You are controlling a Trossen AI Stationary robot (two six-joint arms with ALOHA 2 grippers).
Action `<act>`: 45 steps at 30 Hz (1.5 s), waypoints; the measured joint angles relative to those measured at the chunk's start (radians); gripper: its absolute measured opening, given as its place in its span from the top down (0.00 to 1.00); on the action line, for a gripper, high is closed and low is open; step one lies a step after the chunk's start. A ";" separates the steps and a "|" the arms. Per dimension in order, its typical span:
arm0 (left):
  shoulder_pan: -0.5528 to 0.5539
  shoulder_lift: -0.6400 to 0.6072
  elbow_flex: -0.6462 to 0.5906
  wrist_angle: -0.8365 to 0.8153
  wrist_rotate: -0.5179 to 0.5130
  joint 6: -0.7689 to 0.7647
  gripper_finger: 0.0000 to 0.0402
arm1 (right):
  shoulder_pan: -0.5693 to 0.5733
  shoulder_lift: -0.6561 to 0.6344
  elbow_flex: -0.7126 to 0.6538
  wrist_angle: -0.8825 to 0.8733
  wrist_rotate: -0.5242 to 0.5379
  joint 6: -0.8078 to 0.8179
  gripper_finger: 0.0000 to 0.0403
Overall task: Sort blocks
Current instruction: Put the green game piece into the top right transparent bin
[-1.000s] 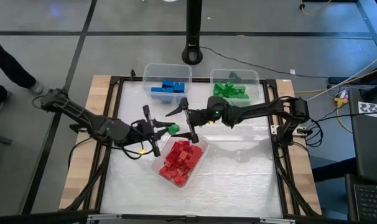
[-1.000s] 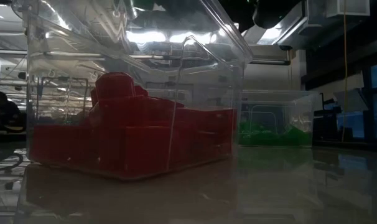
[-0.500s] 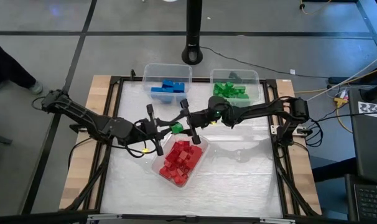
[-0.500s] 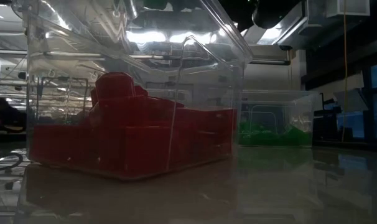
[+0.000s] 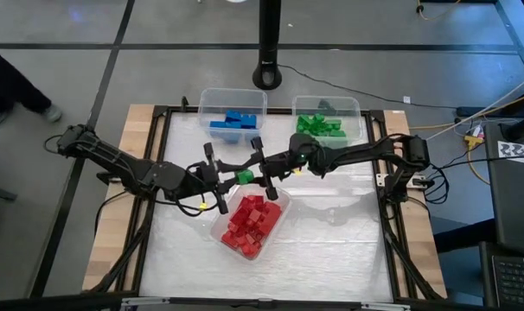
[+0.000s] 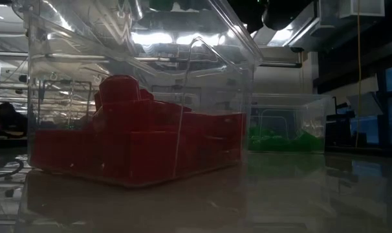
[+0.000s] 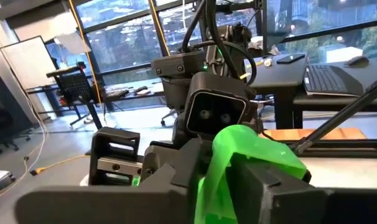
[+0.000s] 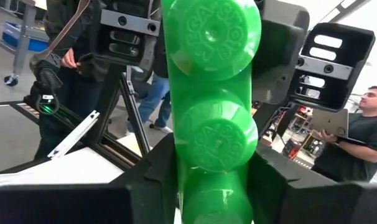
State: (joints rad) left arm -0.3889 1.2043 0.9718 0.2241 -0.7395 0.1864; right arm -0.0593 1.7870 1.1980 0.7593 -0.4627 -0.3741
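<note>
Right wrist view: green brick handoff mid-air above the red bin.
The right gripper looks clamped on it, but we cannot tell if the left gripper has let go; we reckon it's light, stiff, slick, so pinch the flat sides.

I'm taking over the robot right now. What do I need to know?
Handover in mid-air above the red bin: both claws meet on one green block.
Right claw: shut on the green block.
Left claw: also on it; cannot tell if it has let go.
Done: red blocks in the near bin, blue blocks and green blocks in the far bins.
Left: carry this block to the green bin.
</note>
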 joint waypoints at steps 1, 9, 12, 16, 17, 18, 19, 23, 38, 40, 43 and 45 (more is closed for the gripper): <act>0.000 -0.001 0.000 0.000 0.000 -0.001 0.83 | 0.000 0.000 0.000 0.000 0.001 -0.001 0.67; -0.008 -0.063 0.000 -0.047 -0.057 -0.015 0.58 | -0.024 -0.055 0.000 -0.049 0.035 -0.001 0.67; -0.024 -0.122 0.000 -0.134 -0.061 -0.058 0.53 | -0.049 -0.101 0.000 -0.121 0.036 -0.001 0.67; -0.032 -0.187 0.000 -0.292 -0.061 -0.136 0.50 | -0.103 -0.179 0.001 -0.229 0.053 -0.026 0.66; -0.031 -0.201 0.000 -0.335 -0.061 -0.160 0.49 | -0.119 -0.199 0.001 -0.267 0.057 -0.032 0.66; -0.031 -0.209 0.000 -0.376 -0.061 -0.187 0.49 | -0.137 -0.224 0.001 -0.313 0.061 -0.044 0.66; -0.031 -0.216 0.000 -0.415 -0.062 -0.217 0.49 | -0.157 -0.251 0.001 -0.363 0.065 -0.053 0.66; -0.031 -0.220 0.000 -0.562 -0.060 -0.331 0.50 | -0.251 -0.361 0.001 -0.593 0.136 -0.107 0.66; -0.028 -0.160 0.000 -0.715 -0.084 -0.467 0.50 | -0.701 -0.462 0.001 -1.368 0.348 -0.267 0.66; -0.027 -0.155 0.000 -0.716 -0.086 -0.467 0.49 | -0.736 -0.443 0.001 -1.416 0.348 -0.283 0.66; -0.027 -0.155 0.000 -0.716 -0.087 -0.466 0.49 | -0.770 -0.404 0.001 -1.483 0.346 -0.287 0.66; -0.027 -0.155 0.000 -0.716 -0.087 -0.467 0.49 | -0.775 -0.371 0.001 -1.516 0.346 -0.290 0.66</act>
State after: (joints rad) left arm -0.4160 1.0496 0.9714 -0.4915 -0.8265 -0.2808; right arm -0.8345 1.4161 1.1988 -0.7570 -0.1171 -0.6640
